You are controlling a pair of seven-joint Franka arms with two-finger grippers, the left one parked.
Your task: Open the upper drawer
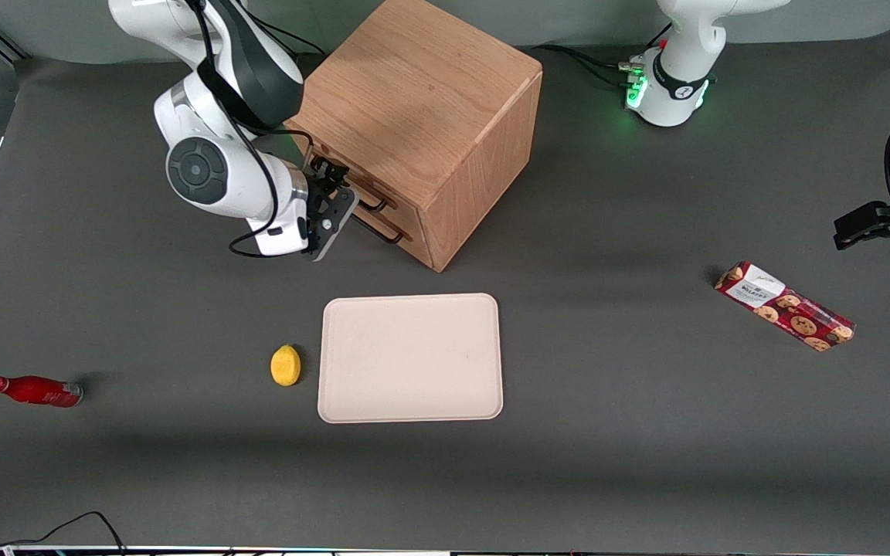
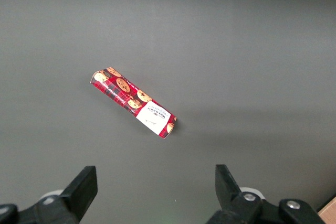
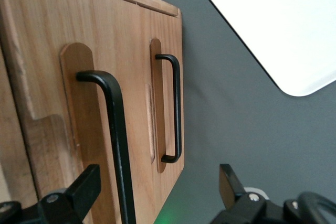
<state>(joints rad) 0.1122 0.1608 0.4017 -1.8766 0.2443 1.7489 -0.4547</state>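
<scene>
The gripper hangs in front of the wooden cabinet, level with its drawer fronts. Its fingers stand spread apart — the upper drawer's handle, a thin dark bar, runs between them, nearer one finger, and nothing is clamped. The upper drawer sits flush in the cabinet, closed, with the lower drawer just below it near the table. A pale tray lies nearer the front camera — a yellow lemon beside it.
</scene>
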